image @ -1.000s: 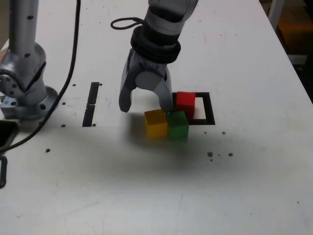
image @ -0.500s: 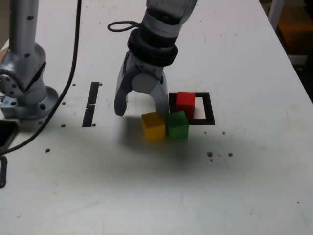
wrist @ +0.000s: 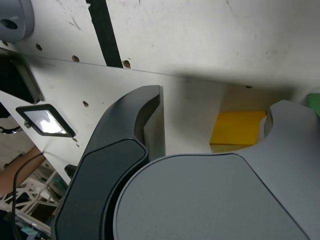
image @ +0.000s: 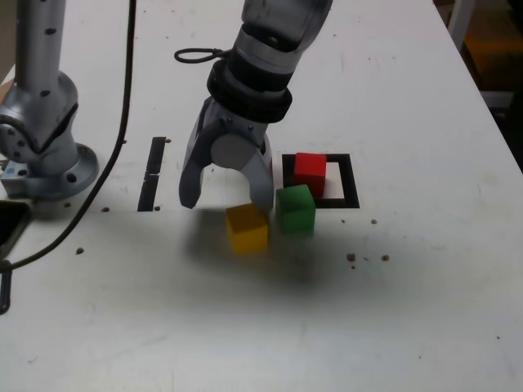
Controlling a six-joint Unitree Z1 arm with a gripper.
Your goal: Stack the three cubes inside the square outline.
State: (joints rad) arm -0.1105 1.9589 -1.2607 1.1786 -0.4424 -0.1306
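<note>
The red cube (image: 310,172) sits inside the black tape square outline (image: 351,183), at its left part in the exterior view. A green cube (image: 295,209) stands on the outline's near left corner. The yellow cube (image: 247,227) rests on the table to the green one's left, a small gap between them. My gripper (image: 225,198) is open just above the table; one finger is beside the yellow cube's far right corner, the other off to its left. In the wrist view the yellow cube (wrist: 237,128) shows next to one finger, and a green sliver (wrist: 314,100) at the edge.
Short black tape strips (image: 153,173) lie on the table at the exterior view's left, beyond them the arm's base (image: 42,155) and a black cable (image: 122,98). A cable loop (image: 196,55) lies behind the arm. Small holes dot the white table (image: 368,310).
My gripper has shifted toward the exterior view's left and slightly nearer. The yellow cube has slid left and nearer, away from the green cube it was touching.
</note>
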